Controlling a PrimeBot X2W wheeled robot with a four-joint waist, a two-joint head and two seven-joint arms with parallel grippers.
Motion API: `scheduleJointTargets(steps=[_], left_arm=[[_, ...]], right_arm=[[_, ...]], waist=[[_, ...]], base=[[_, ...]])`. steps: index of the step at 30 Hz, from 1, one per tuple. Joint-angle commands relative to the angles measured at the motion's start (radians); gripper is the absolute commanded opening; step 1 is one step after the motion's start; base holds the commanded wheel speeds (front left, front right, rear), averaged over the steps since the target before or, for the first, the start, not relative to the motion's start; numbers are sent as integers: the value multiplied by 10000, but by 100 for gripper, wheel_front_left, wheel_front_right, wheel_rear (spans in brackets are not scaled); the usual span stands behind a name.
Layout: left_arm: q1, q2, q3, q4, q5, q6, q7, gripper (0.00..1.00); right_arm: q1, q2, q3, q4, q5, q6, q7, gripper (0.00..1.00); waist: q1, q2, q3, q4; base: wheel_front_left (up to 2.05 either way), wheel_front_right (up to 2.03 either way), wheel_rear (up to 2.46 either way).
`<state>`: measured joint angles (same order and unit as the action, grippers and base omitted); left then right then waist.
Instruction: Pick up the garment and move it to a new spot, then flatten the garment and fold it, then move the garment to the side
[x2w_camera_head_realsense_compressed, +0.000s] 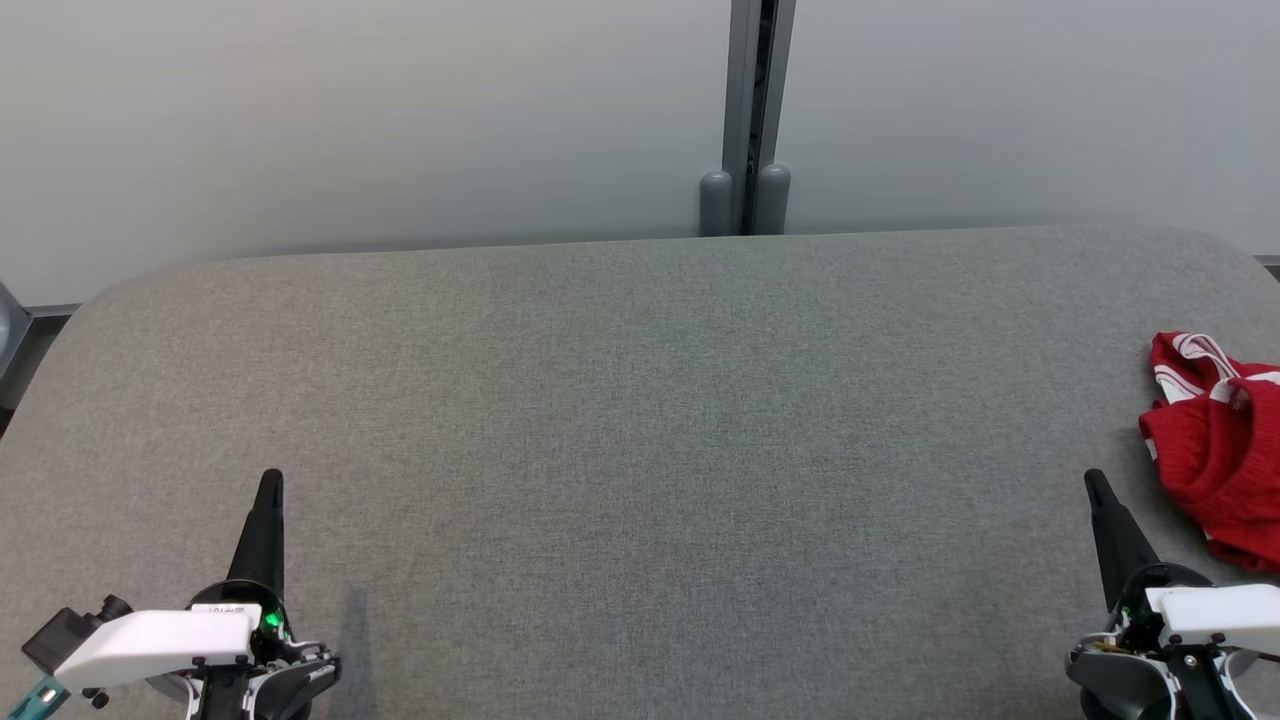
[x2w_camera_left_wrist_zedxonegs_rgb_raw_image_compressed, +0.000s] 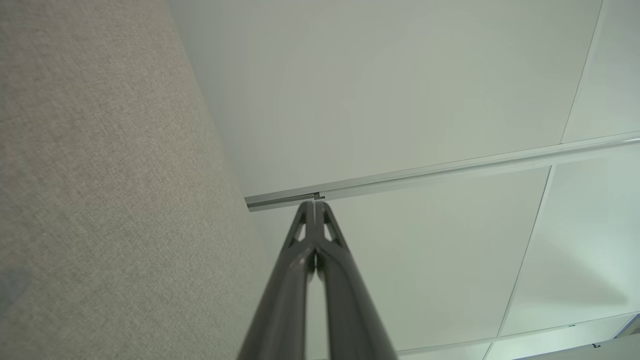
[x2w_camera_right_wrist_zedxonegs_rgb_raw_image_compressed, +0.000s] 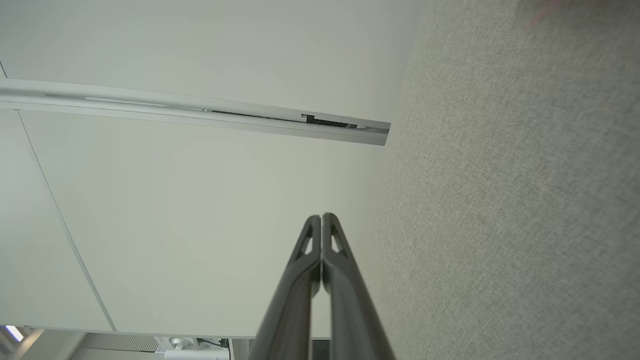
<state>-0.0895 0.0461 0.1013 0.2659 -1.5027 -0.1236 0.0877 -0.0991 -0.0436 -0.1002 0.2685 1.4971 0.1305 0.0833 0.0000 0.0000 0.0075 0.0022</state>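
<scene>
step: pick-up not begun | left hand (x2w_camera_head_realsense_compressed: 270, 480) clenched, empty | right hand (x2w_camera_head_realsense_compressed: 1093, 478) clenched, empty | next: right hand must open, reach the garment (x2w_camera_head_realsense_compressed: 1215, 470)

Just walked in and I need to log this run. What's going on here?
Nothing is being handled yet. A crumpled red garment with white stripes lies at the right edge of the grey padded table. The left gripper and right gripper are at the near corners, jaws shut and empty. The right one is beside the garment but apart from it. The pick-up has not started.
</scene>
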Motion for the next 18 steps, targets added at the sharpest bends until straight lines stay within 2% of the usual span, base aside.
scheduleJointTargets(steps=[1,18], left_arm=[[-217,58,64,-91,-161,-84,24,0],[-263,66,157,-235,-1108,-109,300,0]], right_arm=[[-152,-97,-60,-108,159,4,99,0],[-132,-110,-153,-275,1171,4,341,0]], waist=[[0,0,-2,-1],[0,0,-44,-22]], base=[[0,0,0],[0,0,0]])
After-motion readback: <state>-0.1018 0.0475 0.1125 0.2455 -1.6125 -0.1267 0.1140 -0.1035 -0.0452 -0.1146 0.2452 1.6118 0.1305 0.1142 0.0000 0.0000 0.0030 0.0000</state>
